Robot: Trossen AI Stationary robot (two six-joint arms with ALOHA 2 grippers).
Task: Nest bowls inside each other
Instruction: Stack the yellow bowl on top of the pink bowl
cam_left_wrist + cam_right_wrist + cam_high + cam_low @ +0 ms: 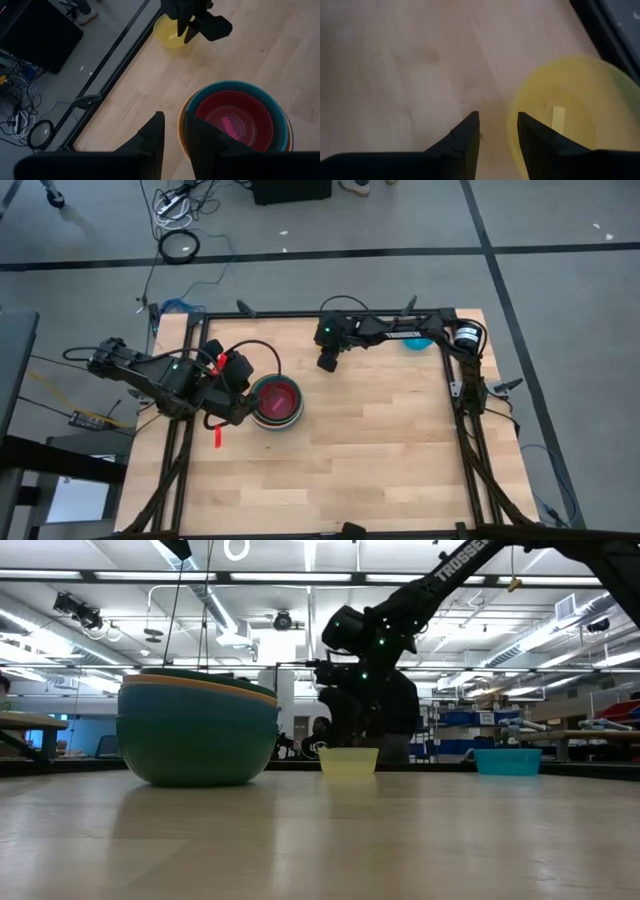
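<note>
Yellow bowl: small round yellow plastic bowl [570,115] sits on the worktop toward 12 o'clock in the high view, hidden there beneath the right arm's wrist; it shows in the low view [348,760] and the left wrist view [172,32].
Right gripper: right gripper [495,132] hangs over the yellow bowl's near rim with its fingers spread, one finger over the bowl's inside and the other over bare wood; nothing is pinched yet.
Nested stack: orange, teal and pink-red round plastic bowls sit one inside another as a stack [276,402], just left of the worktop's centre, about 9 o'clock.
Left gripper: left gripper [172,132] hangs well above the stack's outer edge on its 9 o'clock side, fingers a little apart and holding nothing that I can see.
Cyan bowl: small round cyan plastic bowl [507,761] stands alone near the far right corner, about 1 o'clock [419,342].
Worktop: light wooden worktop [380,450].
Risk: the right fingers straddle the rim but have not gripped it yet, so closing may pinch air or shove the light bowl away.
Risk two: a thin rim grip could let the bowl tilt or slip on the carry to the stack.
</note>
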